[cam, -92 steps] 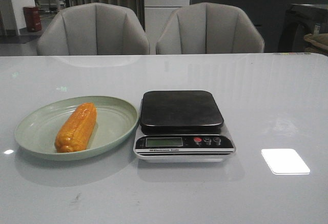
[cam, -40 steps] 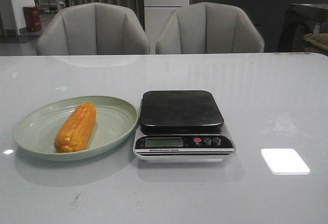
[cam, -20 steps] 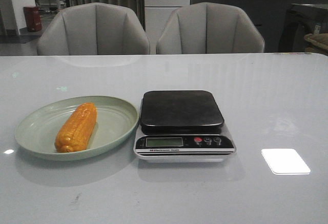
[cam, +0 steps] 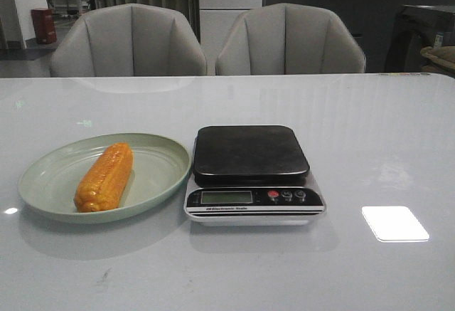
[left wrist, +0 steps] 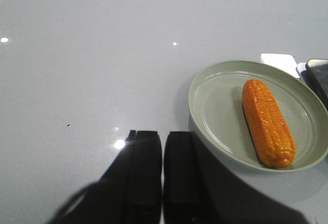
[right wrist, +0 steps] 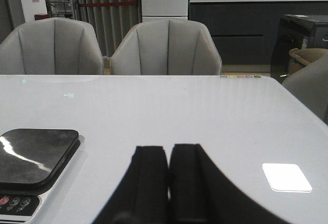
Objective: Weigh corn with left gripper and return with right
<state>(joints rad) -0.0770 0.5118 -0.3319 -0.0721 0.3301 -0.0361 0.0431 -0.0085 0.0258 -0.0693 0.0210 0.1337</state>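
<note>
Front view: glossy white table; pale green oval plate left of a black-topped digital kitchen scale, rims nearly touching. Orange-yellow corn cob lying lengthwise in the plate. Black blocky left gripper pressed together over bare table near the plate. Black right gripper likewise closed, empty, beside the scale.

Bright, even overhead light. Glossy table shows bright rectangular glare patch plus small specular dots. Soft shadow under plate. Mild softness, wrist-view fingers underexposed.
</note>
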